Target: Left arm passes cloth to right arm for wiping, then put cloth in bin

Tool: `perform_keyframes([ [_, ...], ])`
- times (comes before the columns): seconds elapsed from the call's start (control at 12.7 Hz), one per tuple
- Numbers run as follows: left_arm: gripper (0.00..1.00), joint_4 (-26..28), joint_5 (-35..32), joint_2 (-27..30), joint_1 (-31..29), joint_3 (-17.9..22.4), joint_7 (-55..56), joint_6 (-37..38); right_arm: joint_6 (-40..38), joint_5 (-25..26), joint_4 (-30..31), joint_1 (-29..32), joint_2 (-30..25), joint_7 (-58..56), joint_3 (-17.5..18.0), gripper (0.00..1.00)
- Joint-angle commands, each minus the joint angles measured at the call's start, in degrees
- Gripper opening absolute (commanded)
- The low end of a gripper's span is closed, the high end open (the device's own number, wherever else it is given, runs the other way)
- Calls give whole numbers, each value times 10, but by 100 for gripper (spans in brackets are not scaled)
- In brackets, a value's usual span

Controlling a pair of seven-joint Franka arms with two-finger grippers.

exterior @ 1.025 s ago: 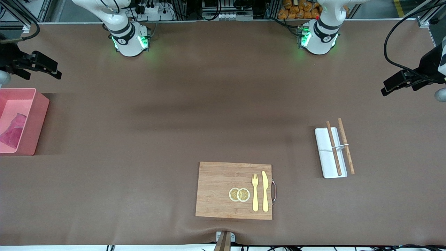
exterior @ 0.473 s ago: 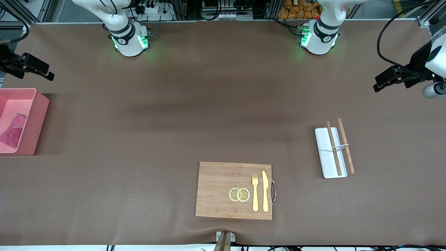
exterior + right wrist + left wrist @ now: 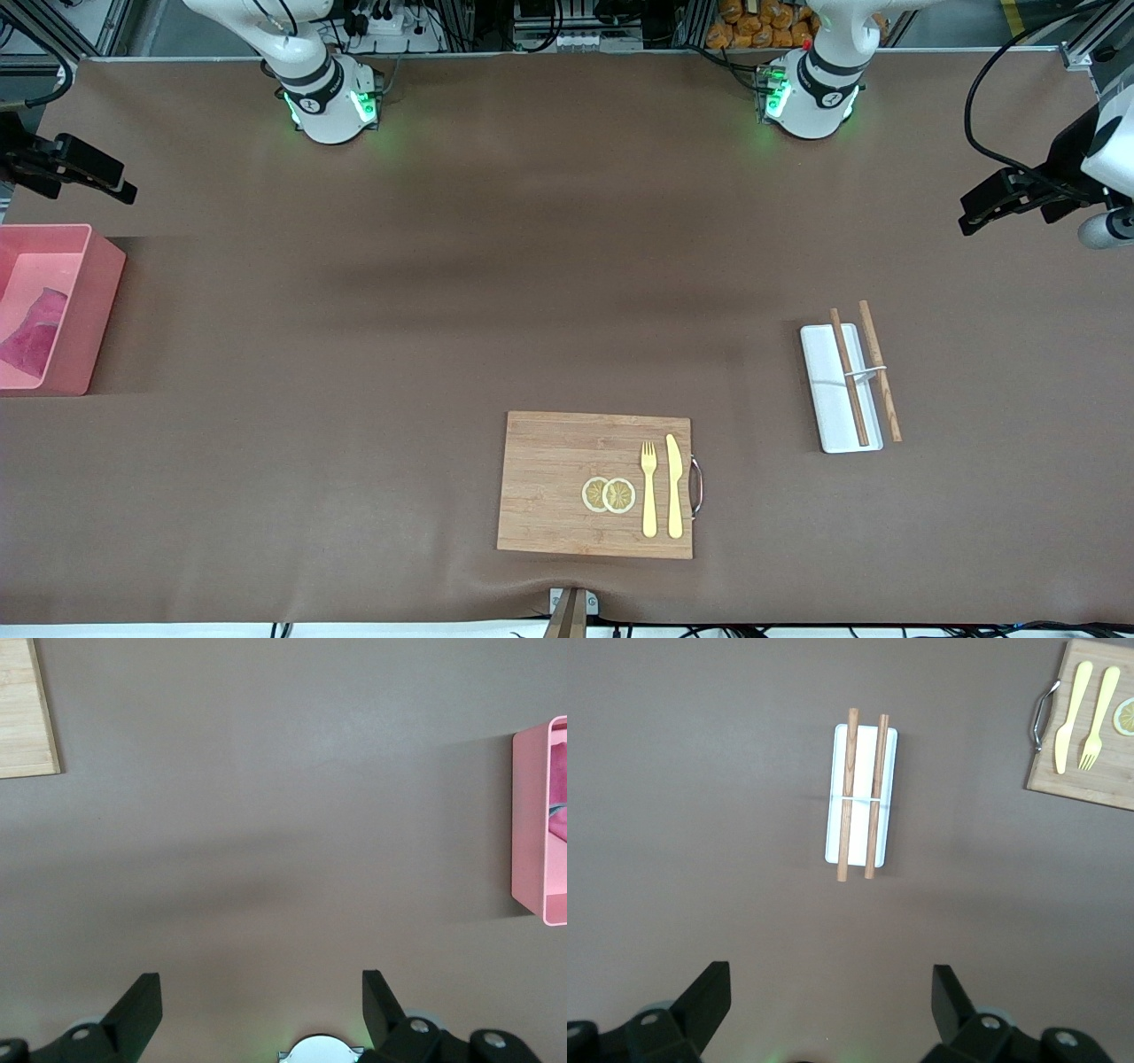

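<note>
Cloth: the magenta cloth lies crumpled in the bin, against its wall nearer the front camera; the right wrist view catches only a sliver of it.
Bin: the pale pink bin sits at the right arm's end of the table, at about nine o'clock from the wooden board.
Right gripper: the right gripper hangs over bare table just off the bin's twelve o'clock edge; its fingers stand wide apart with nothing between them.
Left gripper: the left gripper hovers over the table at the left arm's end, at roughly one o'clock from the white tray; its fingers are spread wide and empty.
White tray: the white tray lies well apart from the board, with two wooden sticks along it, one partly off its edge.
Wooden board: the wooden board lies near the table's front edge, carrying two lemon slices, a yellow fork and a yellow knife side by side.
</note>
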State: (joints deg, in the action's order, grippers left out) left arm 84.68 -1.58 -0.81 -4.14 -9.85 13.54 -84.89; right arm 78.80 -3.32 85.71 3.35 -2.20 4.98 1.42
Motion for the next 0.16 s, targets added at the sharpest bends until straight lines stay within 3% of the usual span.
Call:
perform_keyframes([
  [0.0, 100, -6, -14, 6, -1, -3, -3, 10, -8, -9, 2, 7, -10, 8, 4, 100],
  [0.08, 100, -6, -14, 6, 0, -3, -2, 10, -9, -9, 2, 7, -11, 8, 4, 100],
])
